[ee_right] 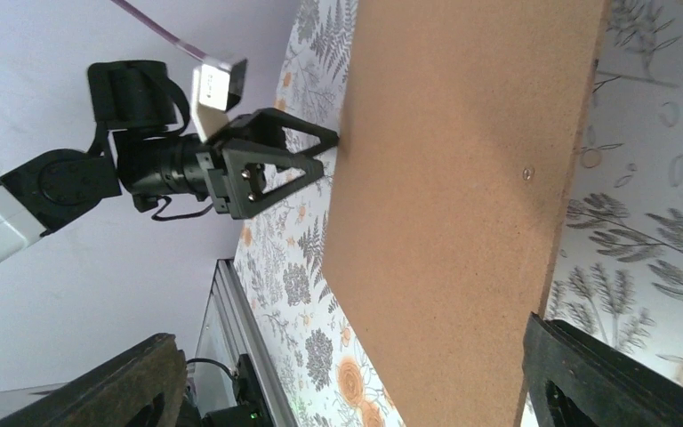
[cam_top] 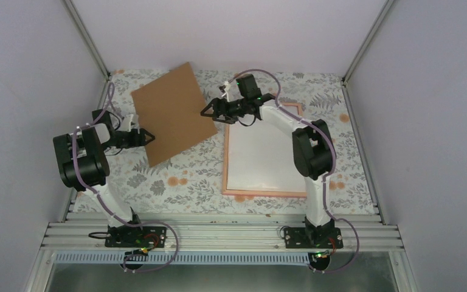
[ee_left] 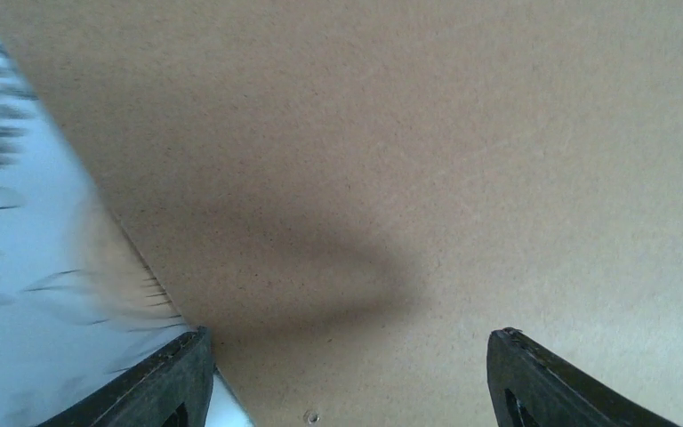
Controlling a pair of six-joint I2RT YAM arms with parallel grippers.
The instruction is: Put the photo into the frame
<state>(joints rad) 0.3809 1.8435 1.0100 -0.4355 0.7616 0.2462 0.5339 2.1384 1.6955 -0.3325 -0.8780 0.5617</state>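
The pink frame lies flat at the right of the table, with a plain white sheet filling it. No sunset photo shows in any view. A brown cardboard sheet lies tilted left of the frame and fills the left wrist view. My left gripper is open at the sheet's near-left edge, with its jaws spread over the cardboard. My right gripper is open at the sheet's right edge, beside the frame's far-left corner. In its wrist view the cardboard reaches between the jaws.
A floral cloth covers the table. White walls with metal corner posts close in the left, back and right sides. A metal rail with both arm bases runs along the near edge. The left arm's wrist shows in the right wrist view.
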